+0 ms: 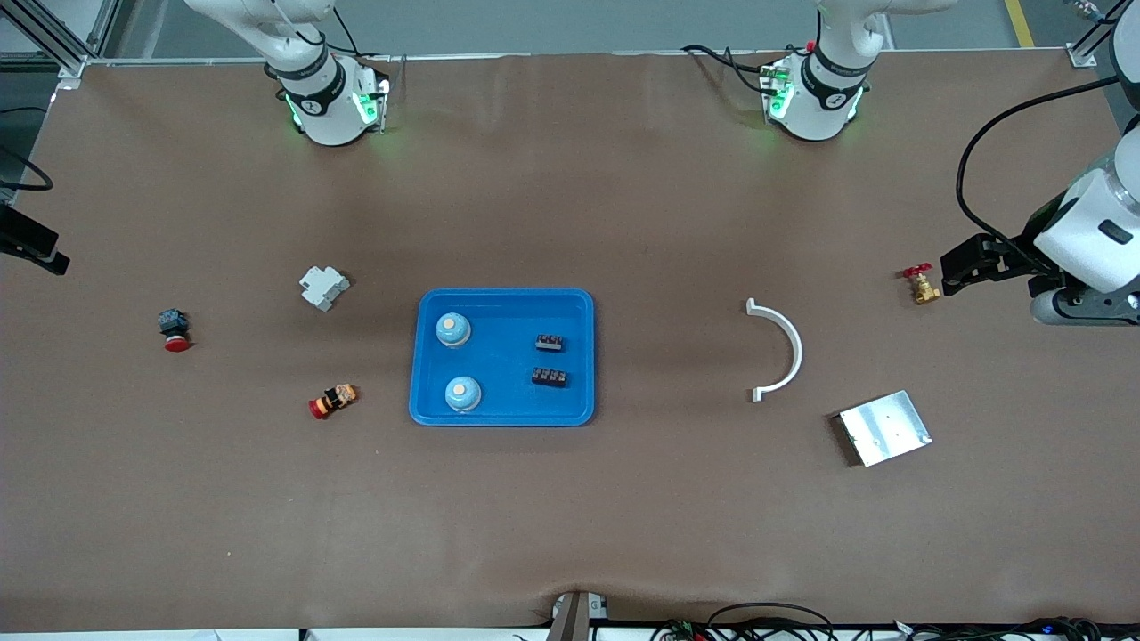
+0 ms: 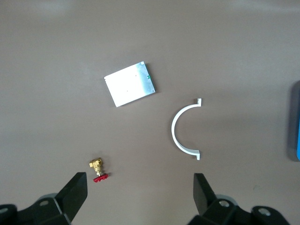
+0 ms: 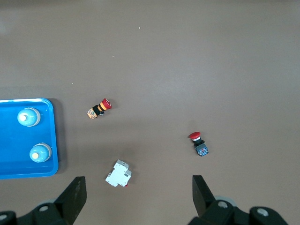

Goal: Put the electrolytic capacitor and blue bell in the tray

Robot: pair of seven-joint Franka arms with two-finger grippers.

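Observation:
The bright-blue tray (image 1: 503, 361) lies mid-table. Two blue bells (image 1: 453, 329) (image 1: 462, 393) with pale tops stand in it, at the right arm's end of it. Two small black ribbed parts (image 1: 550, 342) (image 1: 550, 377) lie in its other half. My left gripper (image 1: 951, 271) is open and empty, over the table's left-arm end beside a brass valve (image 1: 922, 286); it also shows in the left wrist view (image 2: 140, 192). My right gripper (image 3: 138, 197) is open and empty, over the right arm's end of the table; the right wrist view shows the tray's rim (image 3: 52, 140) and both bells.
A white breaker (image 1: 323, 288), a red push button (image 1: 175, 330) and a red-and-yellow switch (image 1: 333, 401) lie toward the right arm's end. A white half-ring (image 1: 788, 347) and a silver plate (image 1: 884, 428) lie toward the left arm's end.

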